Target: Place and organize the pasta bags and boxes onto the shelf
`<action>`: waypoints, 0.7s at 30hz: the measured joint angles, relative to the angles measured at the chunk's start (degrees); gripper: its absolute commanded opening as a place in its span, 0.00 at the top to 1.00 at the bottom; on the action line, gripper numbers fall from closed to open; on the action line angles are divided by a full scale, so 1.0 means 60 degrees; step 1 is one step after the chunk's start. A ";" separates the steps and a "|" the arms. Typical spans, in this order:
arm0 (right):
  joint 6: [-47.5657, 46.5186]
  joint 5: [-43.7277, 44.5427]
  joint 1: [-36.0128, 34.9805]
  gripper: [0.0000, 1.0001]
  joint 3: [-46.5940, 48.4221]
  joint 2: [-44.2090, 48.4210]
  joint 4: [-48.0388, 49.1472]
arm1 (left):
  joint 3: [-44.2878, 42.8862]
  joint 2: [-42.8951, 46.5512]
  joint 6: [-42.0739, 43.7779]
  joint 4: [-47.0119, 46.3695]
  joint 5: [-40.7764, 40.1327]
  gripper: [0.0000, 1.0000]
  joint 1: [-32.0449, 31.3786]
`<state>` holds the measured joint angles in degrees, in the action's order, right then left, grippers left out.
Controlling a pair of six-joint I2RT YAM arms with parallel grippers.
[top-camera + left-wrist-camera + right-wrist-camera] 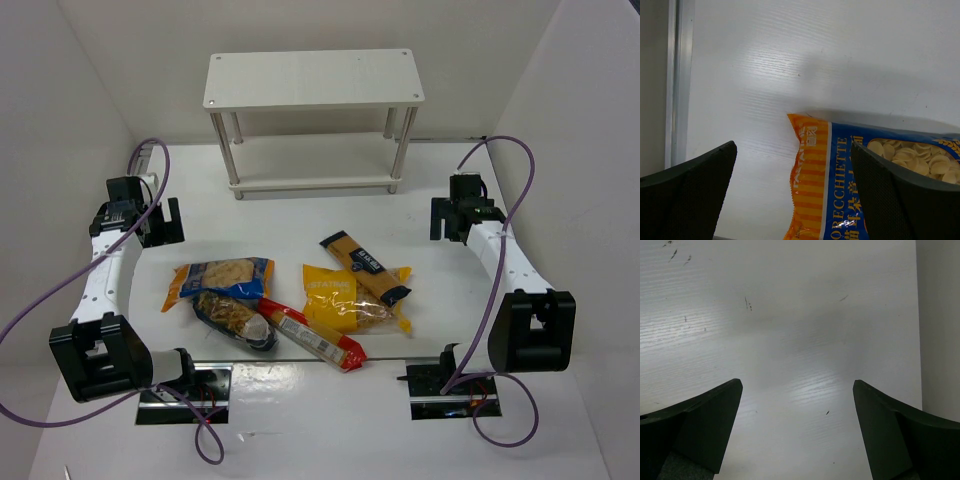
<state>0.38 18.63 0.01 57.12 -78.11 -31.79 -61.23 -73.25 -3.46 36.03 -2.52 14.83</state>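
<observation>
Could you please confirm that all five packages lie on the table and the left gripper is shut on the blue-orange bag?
Not quite: the left gripper is open, fingers spread and clamping nothing, as the left wrist view shows; the blue-orange bag lies free on the table. The rest holds.

The shelf (313,78) stands at the far side of the table (300,215). All five packages lie flat on the table in front of the shelf, well apart from it. Before its left half lies the orecchiette bag (222,275), and the clear bag (235,320) touches that bag's side away from the shelf. Before its right half the spaghetti pack (365,267) lies slantwise, partly across the windowed bag (340,302). The long flat pack (312,337) lies farthest from the shelf, before its middle, between the clear bag and the windowed bag, touching both. The left gripper (165,222) hangs beyond the shelf's left end and forward of it, the right gripper (440,218) likewise beyond its right end
</observation>
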 measured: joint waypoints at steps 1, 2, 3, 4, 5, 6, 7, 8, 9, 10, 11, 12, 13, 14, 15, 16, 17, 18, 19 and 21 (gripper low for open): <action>0.0000 -0.0011 0.0000 0.00 0.0000 0.0000 -0.0004 | 0.0000 0.0000 0.0000 0.0000 0.0007 0.00 0.0000; 0.0000 -0.0029 0.0000 0.00 0.0004 0.0000 -0.0007 | 0.0000 0.0000 0.0000 0.0000 0.0011 0.00 0.0000; -0.0004 -0.0066 0.0000 0.00 0.0007 0.0000 -0.0011 | 0.0000 0.0000 0.0004 -0.0004 0.0011 0.00 0.0000; -0.0004 -0.0113 0.0000 0.00 0.0011 0.0000 -0.0015 | 0.0000 0.0000 0.0000 0.0000 0.0011 0.00 0.0000; -0.0007 -0.0168 0.0000 0.00 0.0011 0.0004 -0.0015 | 0.0000 0.0000 0.0004 0.0000 0.0015 0.00 0.0000; -0.0007 -0.0215 0.0000 0.00 0.0011 0.0004 -0.0026 | 0.0000 0.0000 0.0007 0.0000 0.0015 0.00 0.0000; -0.0007 -0.0244 0.0000 0.00 0.0011 0.0004 -0.0029 | 0.0000 0.0000 0.0011 -0.0004 0.0022 0.00 0.0000; -0.0007 -0.0262 0.0000 0.00 0.0011 0.0007 -0.0040 | 0.0000 0.0000 0.0007 0.0000 0.0047 0.00 0.0000; -0.0018 -0.0273 0.0000 0.00 0.0011 0.0007 -0.0044 | 0.0000 0.0000 0.0007 -0.0004 0.0062 0.00 0.0000; -0.0055 -0.0310 0.0000 0.00 0.0011 0.0007 -0.0047 | 0.0000 0.0000 0.0007 -0.0004 0.0076 0.00 0.0000; -0.0120 -0.0484 0.0000 0.00 0.0011 0.0007 -0.0062 | 0.0000 0.0000 0.0011 0.0000 0.0084 0.00 0.0000; -0.0229 -0.0739 0.0000 0.00 0.0011 0.0044 -0.0080 | 0.0000 -0.0004 0.0007 0.0000 0.0091 0.00 0.0000; -0.0372 -0.1056 0.0000 0.00 0.0011 0.0098 -0.0124 | 0.0000 0.0000 0.0011 -0.0004 0.0095 0.00 0.0000; -0.0543 -0.1523 0.0000 0.00 0.0011 0.0222 -0.0178 | 0.0000 0.0000 0.0011 -0.0004 0.0098 0.00 0.0000; -0.0736 -0.2149 0.0007 0.00 0.0011 0.0412 -0.0248 | 0.0000 0.0000 0.0011 0.0000 0.0117 0.00 0.0000; -0.0929 -0.2685 -0.0015 0.00 0.0011 0.0627 -0.0313 | 0.0000 -0.0004 0.0011 -0.0004 0.0131 0.00 0.0000; -0.1122 -0.3184 -0.0062 0.00 0.0011 0.0885 -0.0375 | 0.0000 -0.0004 0.0011 0.0000 0.0135 0.00 0.0000; -0.1304 -0.3603 -0.0149 0.00 0.0011 0.1155 -0.0404 | 0.0000 -0.0004 0.0011 0.0000 0.0149 0.00 0.0000; -0.1461 -0.3898 -0.0266 0.00 0.0015 0.1366 -0.0408 | 0.0000 -0.0004 0.0011 0.0000 0.0157 0.00 0.0000; -0.1756 -0.4346 -0.0696 0.00 0.0058 0.1614 -0.0404 | 0.0000 -0.0004 0.0011 0.0000 0.0157 0.00 0.0000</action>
<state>-10.15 -7.44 -4.16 57.47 -68.42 -34.22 -61.23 -73.28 -3.40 36.03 -1.58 14.83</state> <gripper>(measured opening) 0.999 1.001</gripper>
